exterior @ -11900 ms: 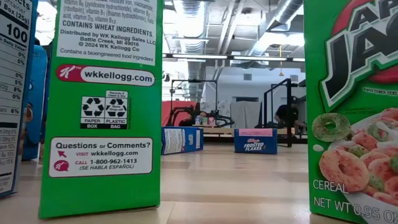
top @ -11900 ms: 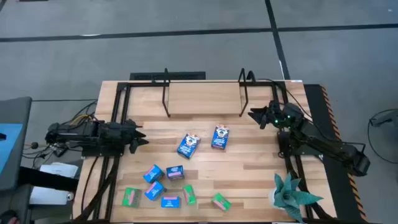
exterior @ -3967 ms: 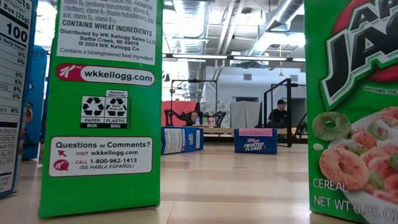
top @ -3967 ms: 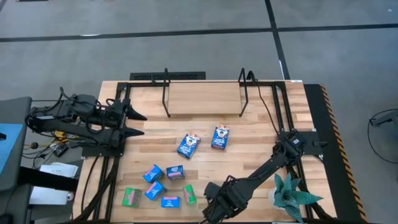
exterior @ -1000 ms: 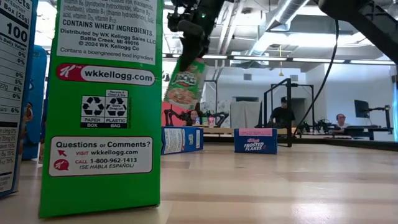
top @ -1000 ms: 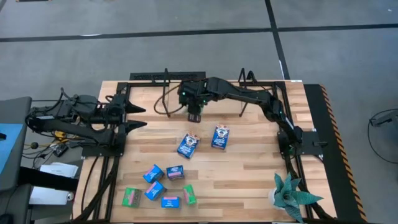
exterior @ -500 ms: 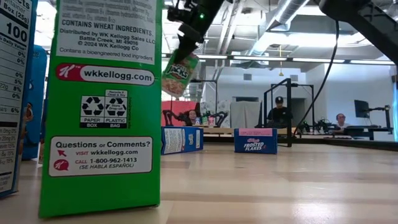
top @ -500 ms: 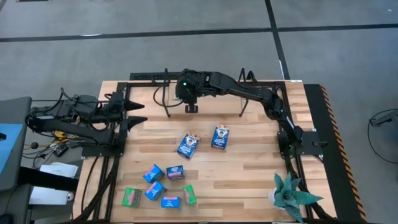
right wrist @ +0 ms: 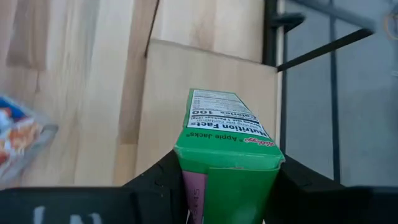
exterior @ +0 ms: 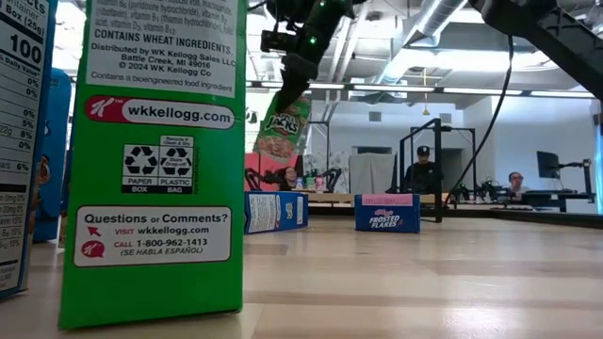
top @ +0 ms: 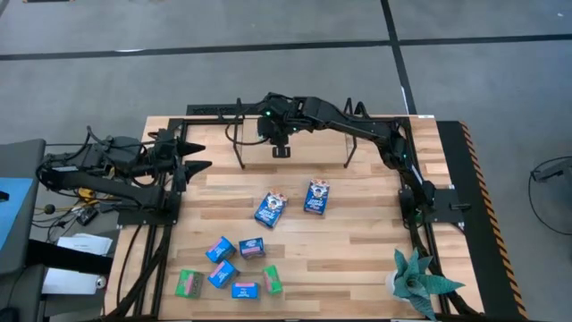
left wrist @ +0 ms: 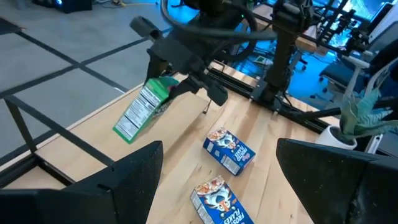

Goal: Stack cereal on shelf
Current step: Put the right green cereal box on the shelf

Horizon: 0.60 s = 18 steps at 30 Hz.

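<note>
A green cereal box (exterior: 281,127) hangs over the left part of the shelf (top: 308,141), a light board between black wire uprights. My right gripper (top: 280,143) is shut on this box; the right wrist view shows the box (right wrist: 227,143) above the shelf board (right wrist: 205,74). My left gripper (top: 202,154) waits open at the table's left edge, touching nothing. The left wrist view shows the held box (left wrist: 143,109) slanting under the right arm. Other cereal boxes lie on the table. My right gripper pinches the green box at its upper end (right wrist: 186,165), one finger (right wrist: 163,174) on each of two opposite faces. The fingers slant down from above. The box hangs tilted below them, clear of the shelf board and the table.
Two dark blue boxes (top: 271,207) (top: 316,197) lie at mid table. Several green and light blue boxes (top: 232,268) cluster near the front left. A potted plant (top: 416,282) stands at the front right. A green box (exterior: 155,160) fills the low view's left side.
My right gripper has carried the green box toward the far edge, over the shelf's left part, and its wrist has rolled, so the box has swung and changed its tilt. My left gripper has risen and tipped up toward level and stays open.
</note>
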Available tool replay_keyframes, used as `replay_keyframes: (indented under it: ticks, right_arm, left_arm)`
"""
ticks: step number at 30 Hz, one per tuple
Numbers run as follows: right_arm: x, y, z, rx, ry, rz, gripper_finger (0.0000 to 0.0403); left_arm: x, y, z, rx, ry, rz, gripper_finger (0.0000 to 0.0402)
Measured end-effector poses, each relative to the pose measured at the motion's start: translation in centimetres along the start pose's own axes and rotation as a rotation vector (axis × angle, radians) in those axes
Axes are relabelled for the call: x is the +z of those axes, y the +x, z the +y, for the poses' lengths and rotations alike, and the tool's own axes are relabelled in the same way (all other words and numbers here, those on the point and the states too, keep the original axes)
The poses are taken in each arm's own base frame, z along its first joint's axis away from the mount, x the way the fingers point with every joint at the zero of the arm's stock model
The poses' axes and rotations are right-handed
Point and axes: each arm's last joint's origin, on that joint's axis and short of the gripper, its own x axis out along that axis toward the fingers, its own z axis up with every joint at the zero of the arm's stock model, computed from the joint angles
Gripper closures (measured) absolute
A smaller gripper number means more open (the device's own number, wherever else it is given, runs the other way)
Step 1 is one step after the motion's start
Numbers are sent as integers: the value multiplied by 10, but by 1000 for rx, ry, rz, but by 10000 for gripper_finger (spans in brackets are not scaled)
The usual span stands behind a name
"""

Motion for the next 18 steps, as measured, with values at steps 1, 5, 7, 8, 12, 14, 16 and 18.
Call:
replay_keyframes:
  ticks: [1,5,7,8,12,14,16,18]
  right_arm:
    - [-1,0,1,5,-13,9,238]
    - [-2,-1,2,22,-29,22,238]
    - [-4,-1,3,40,-31,35,238]
    - [-4,-1,3,46,-30,29,238]
    - [-2,11,5,64,-30,13,238]
    - [-5,20,8,84,-35,43,238]
    - [-4,23,11,94,-51,53,238]
    - [0,26,15,80,-61,34,238]
  left_arm:
    - [0,0,0,1,-1,0,97]
    - [0,0,0,17,-17,-8,97]
    - [0,0,1,23,-18,-11,97]
    - [0,0,1,25,-19,-11,97]
    - [1,0,1,44,-20,-20,97]
    - [1,0,1,49,-23,-22,97]
    - [1,0,2,53,-35,-24,97]
    - [1,0,2,55,-35,-25,97]
